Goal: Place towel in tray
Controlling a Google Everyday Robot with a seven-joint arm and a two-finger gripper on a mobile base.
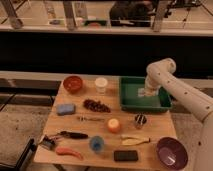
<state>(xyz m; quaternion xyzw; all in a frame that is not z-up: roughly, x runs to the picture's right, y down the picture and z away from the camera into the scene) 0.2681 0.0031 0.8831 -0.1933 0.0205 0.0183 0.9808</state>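
Observation:
The green tray (126,102) sits at the back right of the wooden table. My gripper (143,92) reaches down from the white arm (162,72) into the middle of the tray. A small pale patch at the gripper's tip, in the tray, looks like the towel (140,93). The gripper partly hides it, and I cannot tell whether it is held or lying free.
On the table are a red-brown bowl (73,83), a white cup (101,85), a blue sponge block (65,108), a dark cluster (96,105), an orange (114,125), a purple bowl (172,151), a banana (134,141) and a blue cup (96,144). A railing runs behind.

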